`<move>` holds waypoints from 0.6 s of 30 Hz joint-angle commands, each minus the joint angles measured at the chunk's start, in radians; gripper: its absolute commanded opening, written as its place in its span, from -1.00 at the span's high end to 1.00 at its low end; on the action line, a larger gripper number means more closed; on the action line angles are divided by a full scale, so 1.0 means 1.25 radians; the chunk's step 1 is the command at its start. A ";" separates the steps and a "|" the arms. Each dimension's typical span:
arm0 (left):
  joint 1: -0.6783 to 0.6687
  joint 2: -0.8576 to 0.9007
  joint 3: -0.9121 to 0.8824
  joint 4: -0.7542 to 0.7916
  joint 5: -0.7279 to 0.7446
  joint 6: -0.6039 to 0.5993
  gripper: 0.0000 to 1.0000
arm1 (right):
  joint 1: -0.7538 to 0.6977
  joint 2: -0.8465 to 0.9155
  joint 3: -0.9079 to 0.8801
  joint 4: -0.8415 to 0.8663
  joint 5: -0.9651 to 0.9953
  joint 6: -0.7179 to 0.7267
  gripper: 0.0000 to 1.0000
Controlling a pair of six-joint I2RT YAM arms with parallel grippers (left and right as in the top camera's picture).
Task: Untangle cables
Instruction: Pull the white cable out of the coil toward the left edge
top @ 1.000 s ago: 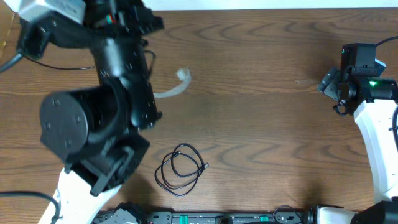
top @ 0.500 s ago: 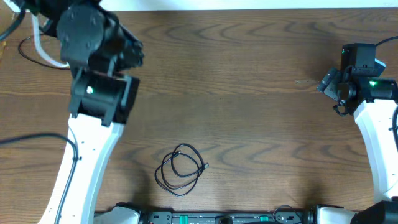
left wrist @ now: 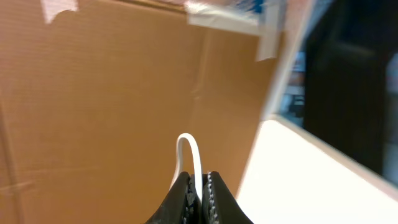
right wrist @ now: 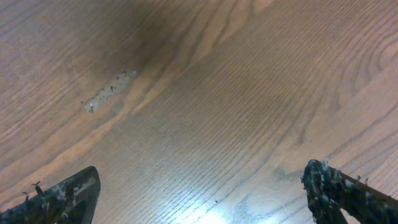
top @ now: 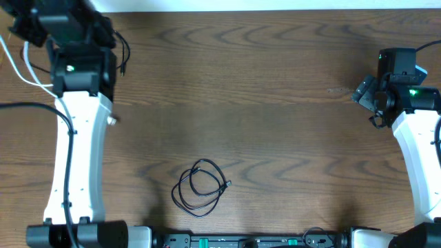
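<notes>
A black cable [top: 200, 187] is seen coiled in loose loops on the wooden table [top: 275, 138], low in the frame and left of centre. A white cable [top: 29, 63] is seen curving at the upper left, just beside the left arm [top: 76, 138]. The right arm [top: 413, 138] is seen at the right edge, well apart from both.

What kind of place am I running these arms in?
Probably a robotics lab or test bench, not a home: a wood-grain table with a left arm and right arm mounted at its edge, a taped cardboard box, and a black cable laid out.
</notes>
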 commanded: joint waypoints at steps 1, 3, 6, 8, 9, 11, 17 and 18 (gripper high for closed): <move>0.059 0.020 0.011 -0.010 -0.016 -0.008 0.85 | -0.001 0.002 -0.001 0.000 0.007 0.012 -0.99; 0.093 0.029 0.011 -0.048 -0.016 -0.055 0.85 | -0.001 0.002 -0.001 0.000 0.007 0.012 -0.99; 0.148 0.041 0.011 -0.146 0.006 -0.170 0.85 | -0.001 0.002 -0.001 0.000 0.007 0.012 -0.98; 0.179 0.046 0.011 -0.208 0.057 -0.226 0.85 | -0.001 0.002 -0.001 0.000 0.007 0.012 -0.98; 0.198 0.049 0.011 -0.245 0.102 -0.254 0.85 | -0.001 0.002 -0.001 0.000 0.007 0.012 -0.99; 0.239 0.059 0.011 -0.306 0.209 -0.298 0.85 | -0.001 0.002 -0.001 0.000 0.007 0.012 -0.98; 0.349 0.116 0.011 -0.395 0.468 -0.310 0.85 | -0.001 0.002 -0.001 0.000 0.007 0.012 -0.99; 0.362 0.127 0.011 -0.407 0.479 -0.310 0.85 | -0.001 0.002 -0.001 0.000 0.007 0.012 -0.98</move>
